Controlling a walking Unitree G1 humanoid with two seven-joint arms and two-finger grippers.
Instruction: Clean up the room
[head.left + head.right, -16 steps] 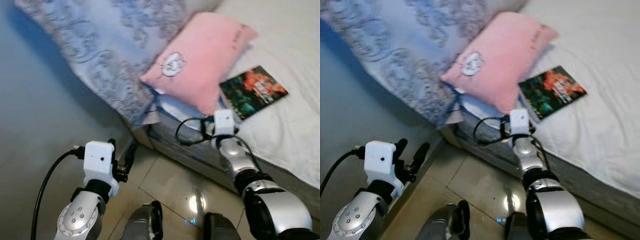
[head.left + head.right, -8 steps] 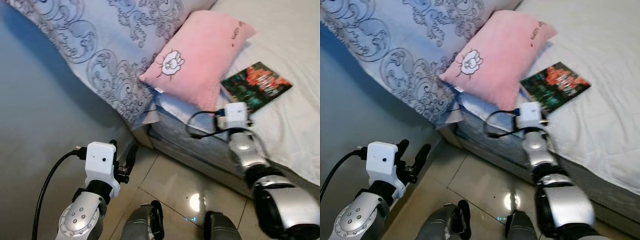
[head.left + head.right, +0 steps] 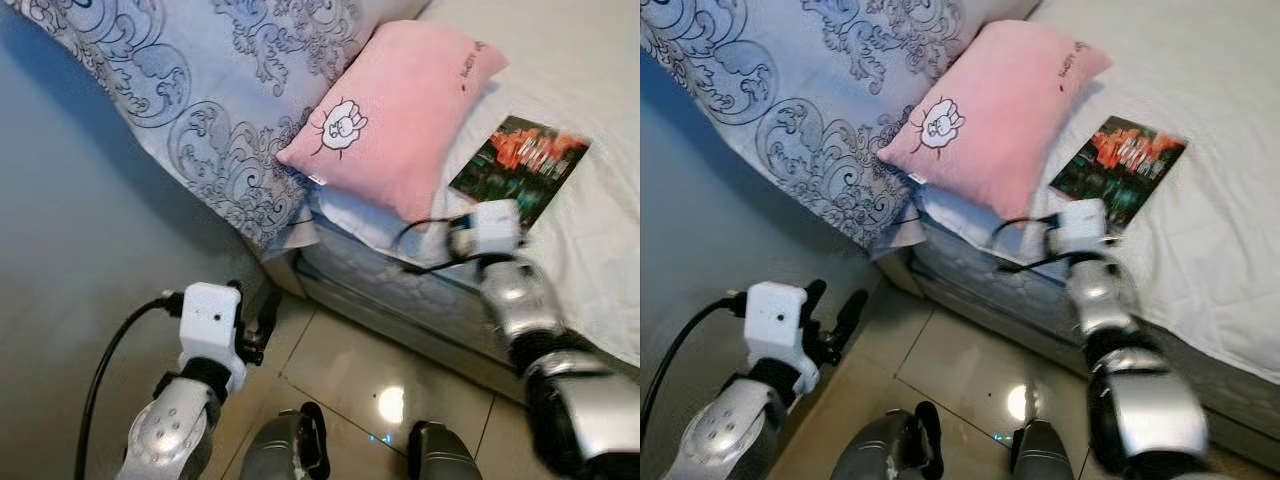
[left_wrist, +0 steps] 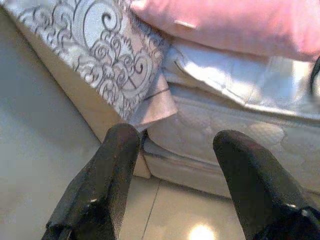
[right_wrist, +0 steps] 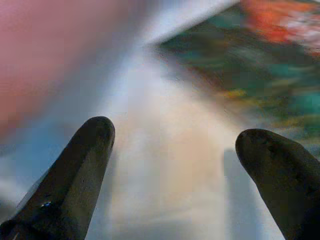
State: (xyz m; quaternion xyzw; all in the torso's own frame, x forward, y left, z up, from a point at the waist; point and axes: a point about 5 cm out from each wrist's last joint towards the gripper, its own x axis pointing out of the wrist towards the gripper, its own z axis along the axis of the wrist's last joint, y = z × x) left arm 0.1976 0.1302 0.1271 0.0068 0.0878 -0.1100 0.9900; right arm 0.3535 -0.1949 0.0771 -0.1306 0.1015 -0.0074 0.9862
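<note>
- Right pincer (image 5: 172, 165): fingers spread wide, holding nothing, poised at the bed (image 3: 600, 60) edge.
- Book (image 3: 520, 158): flat on the bed, just beyond this pincer, beside the pink pillow (image 3: 400, 110).
- Left pincer (image 4: 175, 175): open, high over the floor (image 4: 165, 215).

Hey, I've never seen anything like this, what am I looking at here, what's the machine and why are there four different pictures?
This is a humanoid robot tidying a bedroom. Two pictures come from the cameras in its head, looking down at its own silver arms. The other two come from cameras on its wrists, looking out between two black fingers.

On the bed lie a pink pillow, a patterned grey-blue pillow and a colourful book. The right gripper is open and reaches over the mattress edge toward the book, holding nothing. The left gripper is also open and empty, high above the tiled floor beside the bed.
</note>
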